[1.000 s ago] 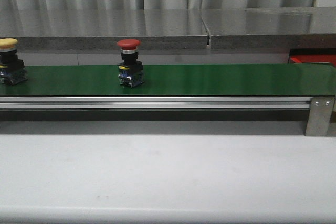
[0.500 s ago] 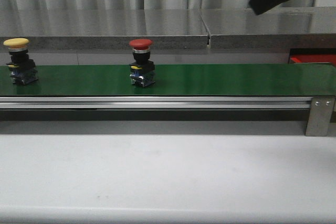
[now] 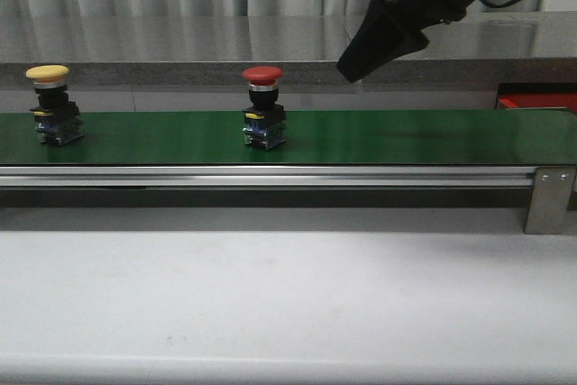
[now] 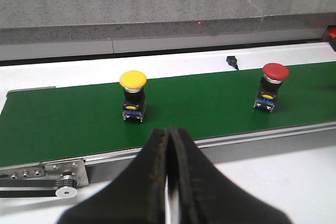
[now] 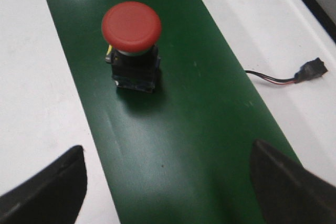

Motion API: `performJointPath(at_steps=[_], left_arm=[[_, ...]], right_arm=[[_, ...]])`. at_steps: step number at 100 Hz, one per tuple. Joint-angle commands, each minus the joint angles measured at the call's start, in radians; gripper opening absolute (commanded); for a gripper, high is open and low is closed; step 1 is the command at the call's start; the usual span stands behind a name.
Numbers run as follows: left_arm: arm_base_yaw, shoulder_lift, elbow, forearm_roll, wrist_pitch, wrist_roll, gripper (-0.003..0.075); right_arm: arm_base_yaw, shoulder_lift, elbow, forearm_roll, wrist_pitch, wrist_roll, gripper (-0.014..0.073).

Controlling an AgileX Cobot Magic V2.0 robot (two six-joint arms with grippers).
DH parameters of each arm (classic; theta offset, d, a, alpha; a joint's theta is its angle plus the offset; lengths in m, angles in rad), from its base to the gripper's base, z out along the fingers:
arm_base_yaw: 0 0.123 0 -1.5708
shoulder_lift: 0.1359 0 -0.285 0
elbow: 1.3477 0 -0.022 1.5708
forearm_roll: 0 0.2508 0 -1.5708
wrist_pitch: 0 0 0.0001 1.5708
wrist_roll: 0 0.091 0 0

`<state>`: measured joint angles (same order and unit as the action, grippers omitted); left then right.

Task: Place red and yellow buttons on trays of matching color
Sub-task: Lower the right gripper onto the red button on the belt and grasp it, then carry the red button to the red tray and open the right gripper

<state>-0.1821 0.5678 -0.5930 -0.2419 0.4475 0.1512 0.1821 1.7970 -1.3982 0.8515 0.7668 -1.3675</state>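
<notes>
A red button point(image 3: 263, 105) stands on the green belt point(image 3: 406, 137) left of centre, and a yellow button point(image 3: 52, 105) stands near the belt's left end. My right gripper point(image 3: 352, 65) hangs above the belt, up and to the right of the red button. Seen from its wrist, the right gripper point(image 5: 167, 153) is open, with the red button point(image 5: 131, 35) ahead of its fingers and nothing between them. My left gripper point(image 4: 169, 132) is shut and empty on the near side of the belt, facing the yellow button point(image 4: 133, 90). A red tray point(image 3: 536, 101) shows in part at the far right. No yellow tray is in view.
The belt runs left to right on an aluminium rail with a metal bracket point(image 3: 548, 197) at its right end. Behind it is a grey stone ledge point(image 3: 180, 65). A small cable with a black connector point(image 5: 310, 69) lies on the white table beyond the belt.
Both buttons have ridden rightward along the belt. My right arm has come down from the top right, closer to the red button.
</notes>
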Motion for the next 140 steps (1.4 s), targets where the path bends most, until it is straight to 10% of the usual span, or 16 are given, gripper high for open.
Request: performJointPath(at_steps=[1, 117, 140], left_arm=[[-0.006, 0.006, -0.028, -0.015, -0.074, -0.006, -0.002], [-0.006, 0.006, -0.028, -0.015, -0.074, -0.006, -0.002], [-0.006, 0.006, -0.028, -0.015, -0.074, -0.006, -0.002]], right_arm=[[0.011, -0.021, -0.064, 0.038, 0.007, -0.017, 0.0622], [0.019, 0.114, -0.126, 0.226, 0.057, -0.155, 0.0622], [0.019, 0.114, -0.126, 0.222, 0.054, -0.155, 0.0468]])
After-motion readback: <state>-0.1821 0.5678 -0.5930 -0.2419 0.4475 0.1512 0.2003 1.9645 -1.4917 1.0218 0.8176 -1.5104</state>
